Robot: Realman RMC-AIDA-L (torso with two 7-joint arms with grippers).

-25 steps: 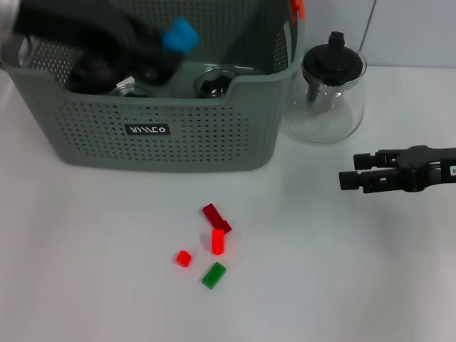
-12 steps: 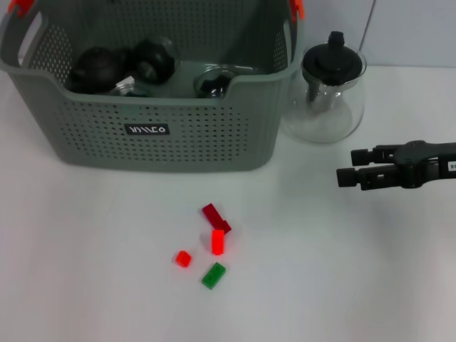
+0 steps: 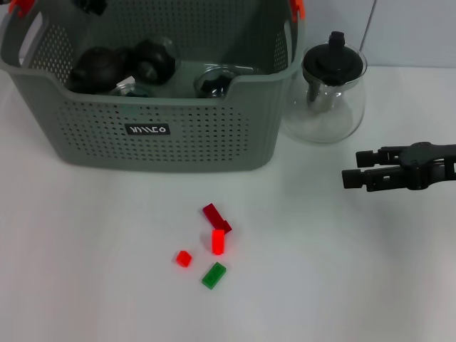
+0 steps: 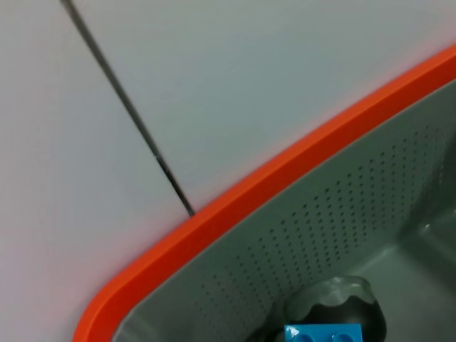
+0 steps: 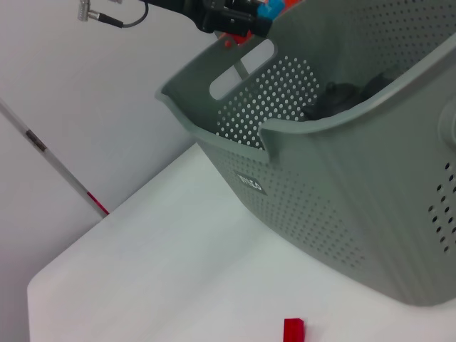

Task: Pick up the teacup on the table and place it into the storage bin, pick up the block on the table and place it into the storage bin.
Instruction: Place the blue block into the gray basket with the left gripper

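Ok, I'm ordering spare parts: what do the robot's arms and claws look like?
Both are matte black. The right claw has two long, straight, parallel fingers on a rounded, smooth body. Of the left claw, the right wrist view shows only a dark, chunky shape, with a thin black cable ending in a silver plug beside it. The right claw has a small white printed label.

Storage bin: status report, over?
Left hand shut on blue block, above storage bin's far left corner. Right hand open, empty, near teapot. Nothing in the way.
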